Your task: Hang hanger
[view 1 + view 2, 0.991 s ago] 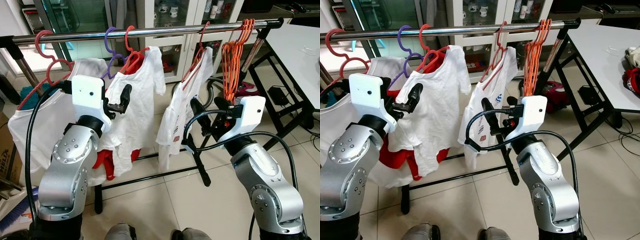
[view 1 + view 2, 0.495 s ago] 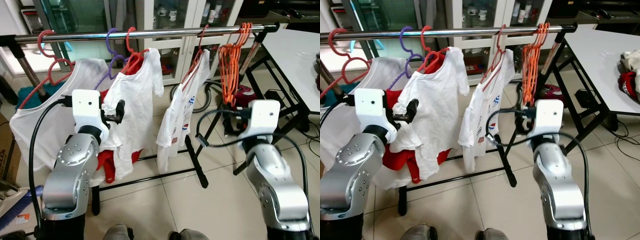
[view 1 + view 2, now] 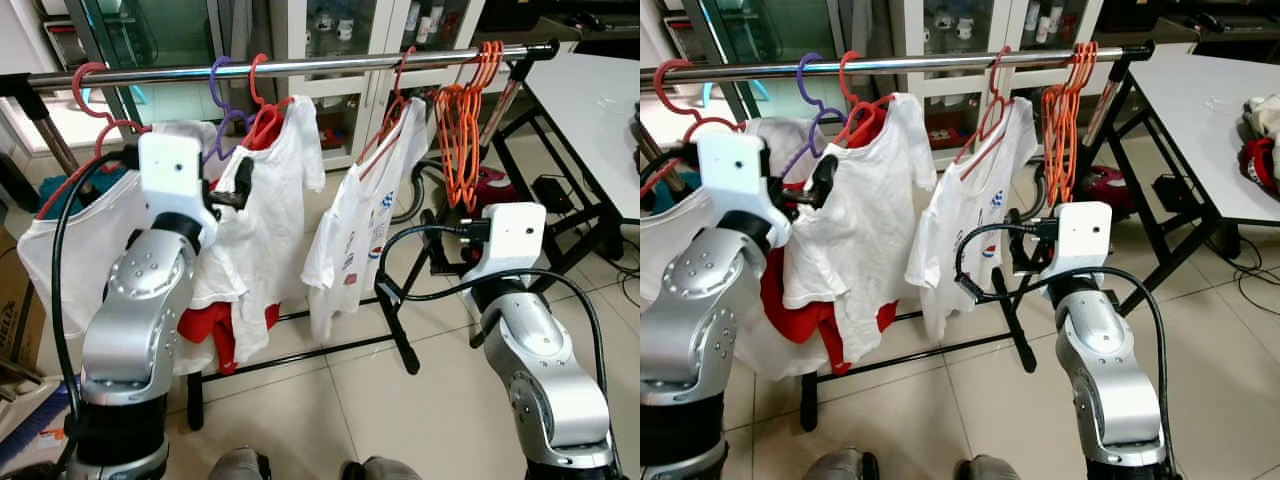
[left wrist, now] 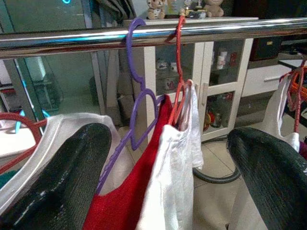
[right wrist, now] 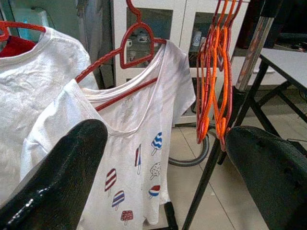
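The right gripper (image 5: 158, 177) is spread wide, its two black fingers (image 5: 57, 172) far apart with nothing between them. It sits low in front of the steel rail (image 3: 300, 66), pointing at the white shirt printed with ice lollies (image 5: 129, 158). That shirt hangs from the rail on a red hanger (image 5: 129, 52) whose hook is over the bar. Just beside it, toward the rail's right end, a bunch of empty orange hangers (image 3: 460, 130) dangles from the same rail, close to the slanted black leg of the rack (image 3: 520, 90).

The left gripper (image 4: 168, 167) is likewise spread wide and empty, touching nothing that can be seen. It is raised higher, closer under the rail, and aimed at a purple hanger (image 4: 139, 105) and a second red hanger (image 4: 178, 72), both hooked over the bar. The second red hanger carries a white T-shirt (image 3: 275, 210); a red garment (image 4: 139, 187) hangs just beside it under the purple one. Toward the rail's left end another red hanger (image 3: 95, 120) holds a further white shirt (image 3: 60, 250), mostly behind the left arm.

Beyond the rail stand glass-fronted cabinets (image 3: 340, 40). Past the rail's right end is a white table (image 3: 600, 110), and the floor below is pale tile (image 3: 420, 400).
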Robot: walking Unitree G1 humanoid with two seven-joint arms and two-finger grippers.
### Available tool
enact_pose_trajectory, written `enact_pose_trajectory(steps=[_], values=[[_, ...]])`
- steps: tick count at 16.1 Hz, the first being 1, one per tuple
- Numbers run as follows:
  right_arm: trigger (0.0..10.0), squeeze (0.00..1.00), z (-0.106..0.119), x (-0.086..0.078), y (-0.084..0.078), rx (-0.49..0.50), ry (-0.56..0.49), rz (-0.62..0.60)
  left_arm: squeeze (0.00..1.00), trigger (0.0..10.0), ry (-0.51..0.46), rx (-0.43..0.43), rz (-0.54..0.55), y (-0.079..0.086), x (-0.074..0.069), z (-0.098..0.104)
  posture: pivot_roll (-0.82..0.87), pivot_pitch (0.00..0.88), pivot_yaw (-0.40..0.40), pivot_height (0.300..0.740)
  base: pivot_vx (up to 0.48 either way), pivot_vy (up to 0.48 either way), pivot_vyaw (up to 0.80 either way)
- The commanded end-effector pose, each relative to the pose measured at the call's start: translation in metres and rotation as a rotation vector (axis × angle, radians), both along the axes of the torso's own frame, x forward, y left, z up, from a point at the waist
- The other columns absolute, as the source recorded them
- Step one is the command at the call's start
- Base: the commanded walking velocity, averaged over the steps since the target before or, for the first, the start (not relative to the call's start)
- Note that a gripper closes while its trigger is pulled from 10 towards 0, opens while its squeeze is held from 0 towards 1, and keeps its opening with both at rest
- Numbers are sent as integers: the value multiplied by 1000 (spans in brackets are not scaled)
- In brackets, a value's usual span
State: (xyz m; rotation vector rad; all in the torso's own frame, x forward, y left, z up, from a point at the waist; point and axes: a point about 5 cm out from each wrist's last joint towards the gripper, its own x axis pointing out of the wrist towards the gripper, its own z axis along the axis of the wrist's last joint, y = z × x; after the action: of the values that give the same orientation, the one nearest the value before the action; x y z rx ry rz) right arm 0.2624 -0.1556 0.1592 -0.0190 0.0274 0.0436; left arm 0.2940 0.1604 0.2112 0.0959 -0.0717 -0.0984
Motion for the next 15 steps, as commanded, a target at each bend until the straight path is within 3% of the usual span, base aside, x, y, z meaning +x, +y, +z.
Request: enact_pose_trajectory(steps=[1,11,12,13,15], values=[[10000,0,6,0,-6,10,-17,-41,0,10000,-17,31,-7,-2,2,2,-9,65,-14,740,0,0,0],[10000,0,9,1,-15,-3,-34,-47,0,10000,-46,56,-29,-3,1,0,-1,34,-19,740,0,480,-800],[10000,0,10,2,-16,-24,-44,-44,0,10000,-46,65,-43,-2,0,0,2,29,-20,740,0,-431,0],[10000,0,15,6,-15,-85,-58,-59,0,10000,-27,150,-16,1,1,0,6,40,-21,740,0,-480,0],[10000,0,16,7,-14,-137,-71,-73,0,10000,-13,80,14,1,-1,-4,10,27,-33,740,0,-480,0]])
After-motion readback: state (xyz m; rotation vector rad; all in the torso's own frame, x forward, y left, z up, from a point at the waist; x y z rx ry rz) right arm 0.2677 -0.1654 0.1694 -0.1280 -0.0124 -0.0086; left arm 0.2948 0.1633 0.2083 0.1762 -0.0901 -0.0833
